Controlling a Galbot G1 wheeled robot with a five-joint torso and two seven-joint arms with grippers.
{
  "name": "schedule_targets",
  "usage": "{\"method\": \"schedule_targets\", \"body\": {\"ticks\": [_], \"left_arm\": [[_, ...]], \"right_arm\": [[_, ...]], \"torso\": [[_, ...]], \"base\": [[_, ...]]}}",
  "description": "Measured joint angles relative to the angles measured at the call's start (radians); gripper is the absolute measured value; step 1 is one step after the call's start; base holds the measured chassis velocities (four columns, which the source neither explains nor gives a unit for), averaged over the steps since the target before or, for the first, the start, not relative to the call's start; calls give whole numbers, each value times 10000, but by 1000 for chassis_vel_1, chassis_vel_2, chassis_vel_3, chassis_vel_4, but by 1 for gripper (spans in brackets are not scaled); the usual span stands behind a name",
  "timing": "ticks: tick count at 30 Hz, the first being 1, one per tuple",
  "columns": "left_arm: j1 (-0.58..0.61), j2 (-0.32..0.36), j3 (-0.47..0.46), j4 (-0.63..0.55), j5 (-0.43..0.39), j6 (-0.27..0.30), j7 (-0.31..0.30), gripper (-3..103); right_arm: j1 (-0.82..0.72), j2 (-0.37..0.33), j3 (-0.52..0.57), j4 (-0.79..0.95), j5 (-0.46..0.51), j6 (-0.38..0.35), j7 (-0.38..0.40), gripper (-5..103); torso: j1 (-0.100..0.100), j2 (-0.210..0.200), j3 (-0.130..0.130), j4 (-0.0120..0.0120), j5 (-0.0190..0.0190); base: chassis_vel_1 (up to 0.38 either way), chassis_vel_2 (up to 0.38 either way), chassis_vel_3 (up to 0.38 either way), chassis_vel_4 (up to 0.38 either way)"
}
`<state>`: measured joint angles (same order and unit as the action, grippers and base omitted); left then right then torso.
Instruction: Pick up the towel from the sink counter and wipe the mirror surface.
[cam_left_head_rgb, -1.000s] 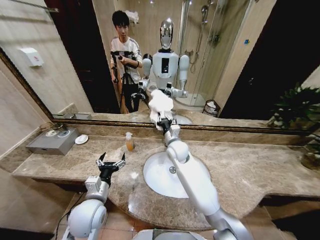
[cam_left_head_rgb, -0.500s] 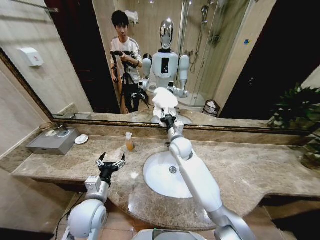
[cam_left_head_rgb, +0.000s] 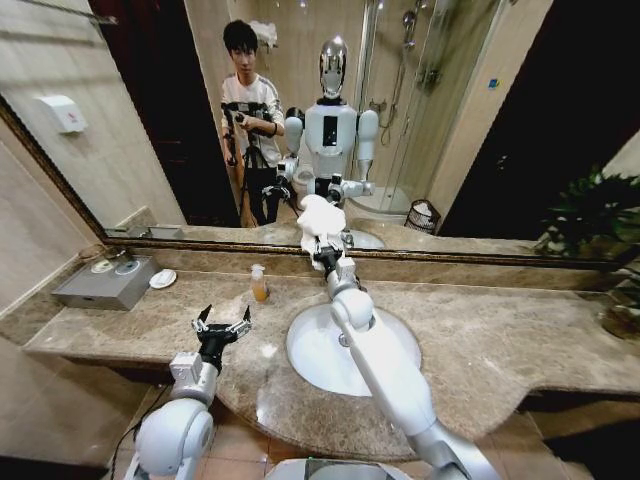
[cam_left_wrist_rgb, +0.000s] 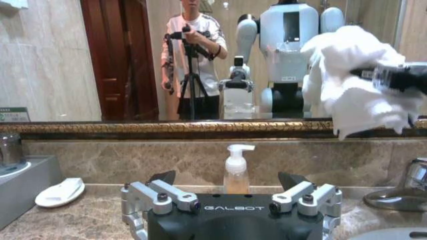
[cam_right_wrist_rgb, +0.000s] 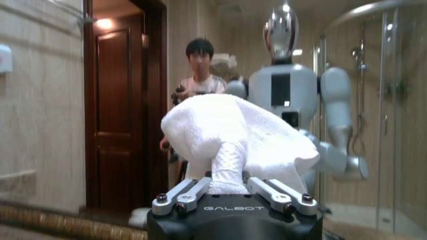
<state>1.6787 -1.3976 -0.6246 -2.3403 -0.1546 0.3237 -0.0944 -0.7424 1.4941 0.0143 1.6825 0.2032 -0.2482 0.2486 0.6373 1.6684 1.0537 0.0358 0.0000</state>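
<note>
My right gripper (cam_left_head_rgb: 326, 252) is shut on a bunched white towel (cam_left_head_rgb: 320, 222), held up against the low part of the big framed mirror (cam_left_head_rgb: 480, 120), above the white basin (cam_left_head_rgb: 315, 360). In the right wrist view the towel (cam_right_wrist_rgb: 233, 130) bulges out past the right gripper (cam_right_wrist_rgb: 227, 187) in front of the mirror (cam_right_wrist_rgb: 53, 100). My left gripper (cam_left_head_rgb: 222, 324) hovers open over the marble sink counter (cam_left_head_rgb: 490, 335), left of the basin. The left wrist view shows the left gripper (cam_left_wrist_rgb: 227, 178) holding nothing, with the towel (cam_left_wrist_rgb: 353, 85) farther off.
An orange soap dispenser (cam_left_head_rgb: 259, 283) stands left of the basin, near the backsplash. A grey tray box (cam_left_head_rgb: 105, 282) and white soap dish (cam_left_head_rgb: 163, 278) sit at the counter's far left. A potted plant (cam_left_head_rgb: 598, 215) is at the far right. The chrome faucet (cam_left_wrist_rgb: 400, 192) stands behind the basin.
The right gripper swept the towel up and right along the mirror, then back down and left. The left arm has not moved.
</note>
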Motion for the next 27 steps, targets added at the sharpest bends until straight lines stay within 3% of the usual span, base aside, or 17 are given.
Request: {"method": "schedule_targets", "body": {"ticks": [9, 20, 27], "left_arm": [[0, 0, 0, 0, 0, 0, 0, 100], [0, 0, 0, 0, 0, 0, 0, 100], [0, 0, 0, 0, 0, 0, 0, 100]], "right_arm": [[889, 80, 204, 730, 36, -35, 208, 12], [47, 331, -83, -201, -194, 90, -104, 12], [380, 90, -84, 523, -130, 80, 81, 12]], "torso": [[1, 0, 0, 0, -1], [0, 0, 0, 0, -1], [-1, 0, -1, 1, 0]], "base": [[0, 0, 0, 0], [0, 0, 0, 0], [0, 0, 0, 0]]}}
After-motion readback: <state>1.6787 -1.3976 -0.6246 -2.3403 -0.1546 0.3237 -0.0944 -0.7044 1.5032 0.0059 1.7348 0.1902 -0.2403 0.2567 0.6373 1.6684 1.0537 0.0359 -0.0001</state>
